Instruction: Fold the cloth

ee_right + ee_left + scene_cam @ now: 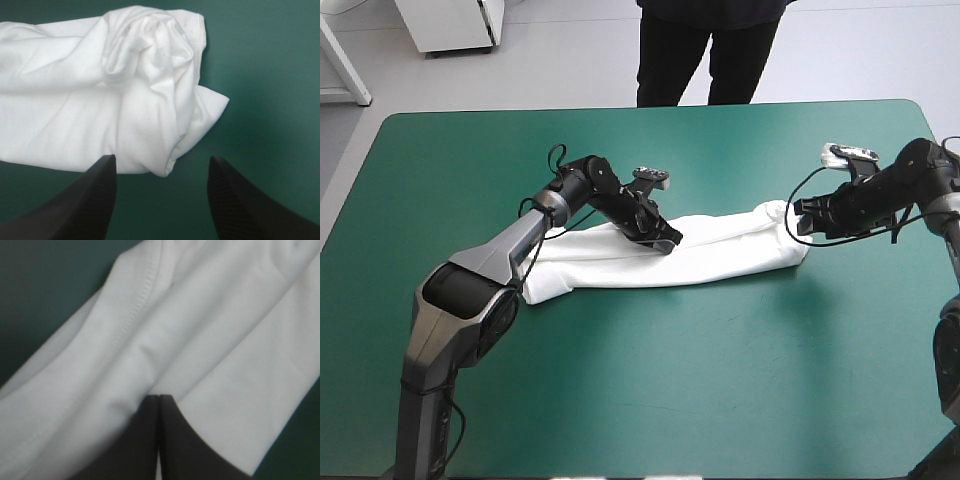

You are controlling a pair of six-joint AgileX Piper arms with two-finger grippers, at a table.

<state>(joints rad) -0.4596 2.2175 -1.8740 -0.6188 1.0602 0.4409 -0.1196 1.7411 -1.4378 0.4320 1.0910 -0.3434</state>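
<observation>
The white T-shirt (720,255) lies as a long, narrow folded band across the middle of the teal-green table (620,400). My left gripper (665,240) rests on the band's middle, its black fingers meeting in one point with nothing between them; the left gripper (159,397) shows white cloth on both sides. My right gripper (800,218) hovers just off the band's right end, open. In the right wrist view the bunched end of the T-shirt (100,100) lies just ahead of the right gripper (162,159), with nothing between its fingers.
Bare teal-green cover surrounds the band, widest toward the front edge (650,440). The band's left end (545,285) lies under my left forearm.
</observation>
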